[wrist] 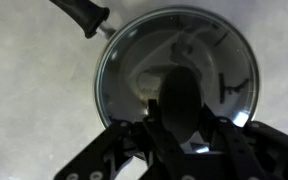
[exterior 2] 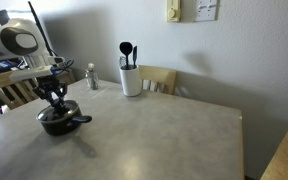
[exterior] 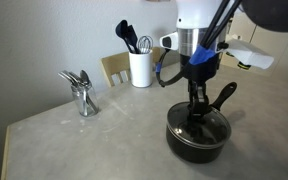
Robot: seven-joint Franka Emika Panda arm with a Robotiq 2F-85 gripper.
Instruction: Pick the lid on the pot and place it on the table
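Observation:
The black pot [exterior: 196, 142] stands on the grey mottled table [exterior: 94, 140] near its edge, its long handle [exterior: 224, 95] pointing away. The glass lid [wrist: 134, 60] with a metal rim lies on the pot. My gripper [exterior: 197, 108] reaches straight down onto the lid's centre. In the wrist view the fingers [wrist: 180, 122] sit close on both sides of the black knob [wrist: 179, 92] and look shut on it. The pot [exterior 2: 59, 122] and gripper [exterior 2: 56, 100] also show at the table's corner in an exterior view. The pot's inside is mostly hidden by reflections.
A white crock with black utensils [exterior: 140, 68] stands at the back of the table, also in an exterior view [exterior 2: 131, 80]. A container of metal cutlery [exterior: 82, 95] stands to one side. A wooden chair [exterior 2: 162, 78] is behind the table. The wall is close.

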